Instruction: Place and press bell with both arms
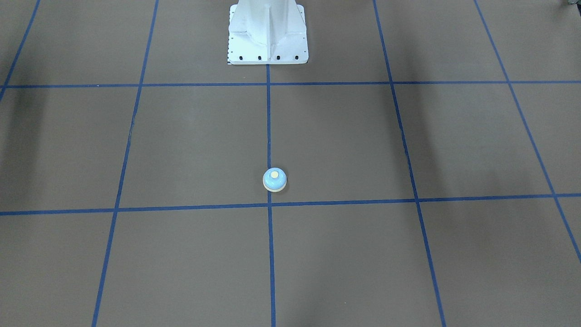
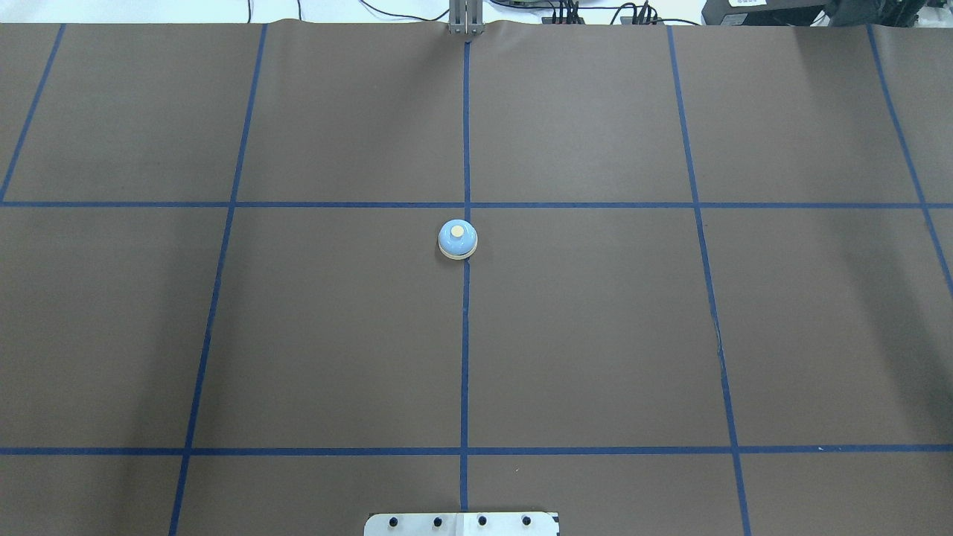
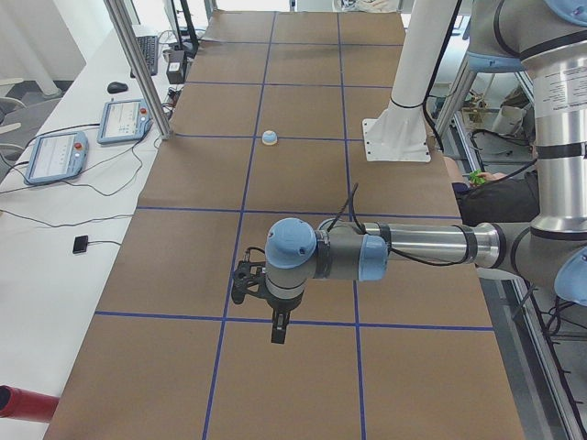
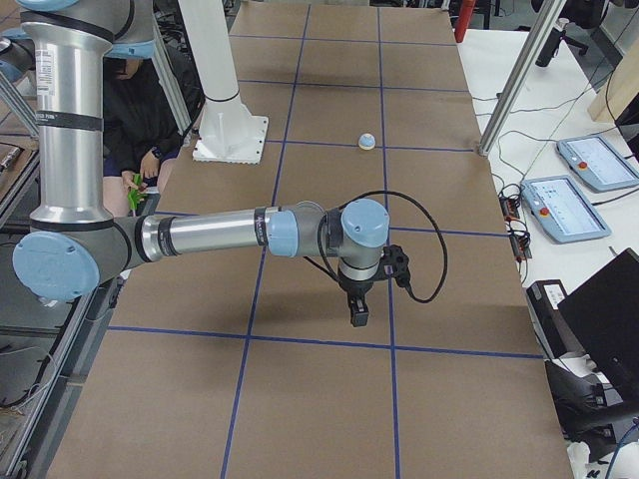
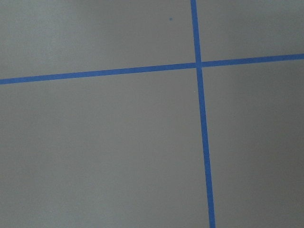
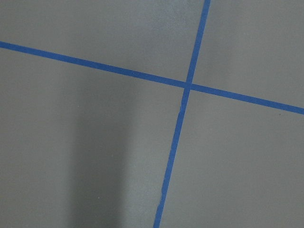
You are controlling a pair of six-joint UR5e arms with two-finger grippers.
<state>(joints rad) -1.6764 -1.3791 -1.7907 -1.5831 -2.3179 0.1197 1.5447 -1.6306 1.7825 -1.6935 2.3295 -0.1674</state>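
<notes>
Left fingers [image 3: 278,328]: open or closed, I cannot tell.
Right fingers [image 4: 357,311]: cannot tell either.
Bell [image 1: 274,180]: alone on the bench [image 1: 190,145], far from both.
Risk: a crooked grab could push it away.

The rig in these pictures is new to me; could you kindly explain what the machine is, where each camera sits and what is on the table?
It is a two-armed robot on a white pedestal at a brown table gridded with blue tape. Two pictures look down on the table: one from behind the robot, one facing it. Two look along it from its ends, showing the left arm and the right arm. Two come from wrist cameras and show only table and tape. A light-blue bell stands on the centre line. The left gripper and right gripper hang far from it; neither holds it.
</notes>
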